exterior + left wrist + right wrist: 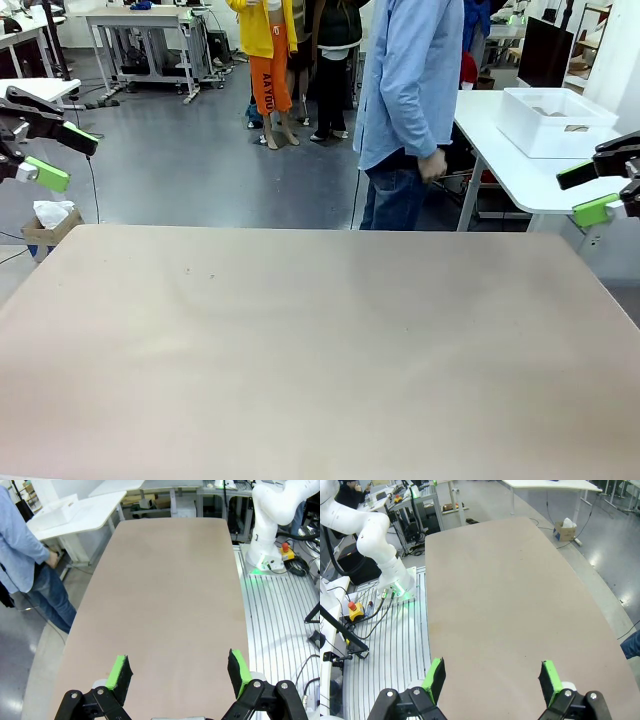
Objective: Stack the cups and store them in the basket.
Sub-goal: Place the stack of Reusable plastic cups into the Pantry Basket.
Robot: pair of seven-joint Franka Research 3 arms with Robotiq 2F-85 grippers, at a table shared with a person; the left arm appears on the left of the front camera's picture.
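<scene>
handling: cardboard cups judged light, thin-walled, crushable; grip low on wall, gently | location: white basket (553,122) on side table (505,165) at 2 o'clock, behind person (408,100) | left gripper (52,155) wide open, empty | right gripper (590,193) wide open, empty | views: front view shows basket contents indistinctly; left wrist view shows bare work table (170,605)

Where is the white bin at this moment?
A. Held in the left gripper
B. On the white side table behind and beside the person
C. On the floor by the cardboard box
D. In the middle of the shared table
B: the white bin sits on the white side table past the far right corner of the shared table, next to the person.
</scene>
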